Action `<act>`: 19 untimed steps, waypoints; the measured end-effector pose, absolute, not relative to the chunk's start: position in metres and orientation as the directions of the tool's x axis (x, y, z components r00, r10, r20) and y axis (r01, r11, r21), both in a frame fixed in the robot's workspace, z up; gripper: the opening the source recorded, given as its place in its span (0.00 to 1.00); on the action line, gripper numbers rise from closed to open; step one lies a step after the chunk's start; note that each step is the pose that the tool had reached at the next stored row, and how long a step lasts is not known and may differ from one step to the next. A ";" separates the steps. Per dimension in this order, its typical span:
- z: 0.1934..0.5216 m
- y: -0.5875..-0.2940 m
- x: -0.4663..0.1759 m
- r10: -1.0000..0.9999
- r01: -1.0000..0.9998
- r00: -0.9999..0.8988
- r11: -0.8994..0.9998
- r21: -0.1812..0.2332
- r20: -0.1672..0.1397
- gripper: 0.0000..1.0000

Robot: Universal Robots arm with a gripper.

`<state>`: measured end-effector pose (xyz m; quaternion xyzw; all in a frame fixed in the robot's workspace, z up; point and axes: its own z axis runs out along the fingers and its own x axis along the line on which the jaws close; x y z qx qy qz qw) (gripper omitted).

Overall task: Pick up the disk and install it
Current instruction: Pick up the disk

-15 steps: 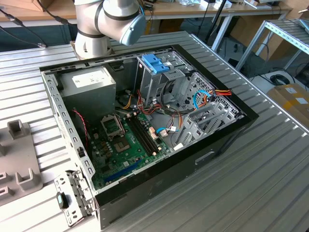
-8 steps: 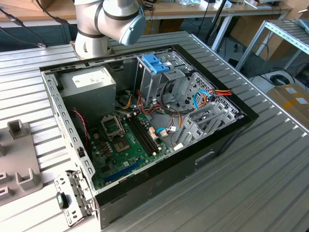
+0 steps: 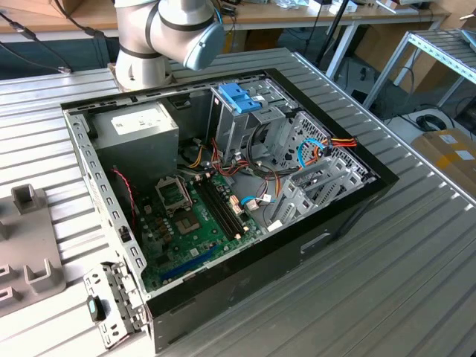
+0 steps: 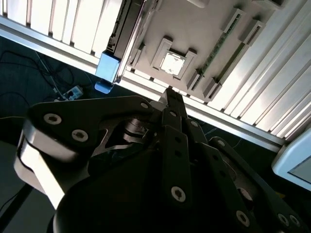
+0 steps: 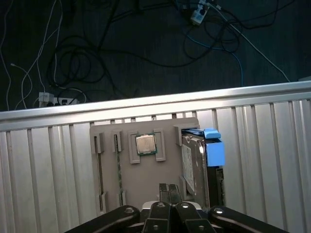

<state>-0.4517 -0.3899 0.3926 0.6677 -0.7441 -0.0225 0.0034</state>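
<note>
The disk point(image 5: 193, 165) stands on its edge in a slot at one side of a grey fixture plate point(image 5: 146, 179). It is silver-grey with a white label, and a light-blue carrier tab point(image 5: 214, 150) sticks out at its end. In the second wrist view the same disk point(image 4: 109, 70) shows by its blue tab beside the plate. My gripper point(image 5: 168, 188) hovers above the plate's middle, beside the disk and apart from it. Its fingers are shut together and hold nothing. In the second wrist view the gripper point(image 4: 171, 93) points at the plate near the chip holder.
A square chip point(image 5: 145, 144) sits in a holder on the plate. An open computer case point(image 3: 349, 216) lies on the slatted metal table, with a blue bracket point(image 3: 239, 97) in its drive cage and a grey box point(image 3: 137, 128) beside it. Cables lie on the floor beyond the table edge point(image 5: 146, 104).
</note>
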 end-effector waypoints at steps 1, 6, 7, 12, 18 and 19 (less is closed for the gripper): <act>0.393 -0.390 -0.452 -0.994 -0.993 -0.108 0.107 0.038 -0.025 0.10; 0.393 -0.390 -0.452 -0.994 -0.994 -0.108 0.107 0.038 -0.025 0.10; 0.393 -0.390 -0.452 -0.994 -0.994 -0.108 0.107 0.038 -0.025 0.11; 0.393 -0.390 -0.452 -0.994 -0.994 -0.108 0.107 0.038 -0.025 0.36; 0.393 -0.390 -0.452 -0.994 -0.994 -0.108 0.107 0.038 -0.025 0.48; 0.393 -0.390 -0.452 -0.994 -0.994 -0.108 0.107 0.038 -0.025 0.48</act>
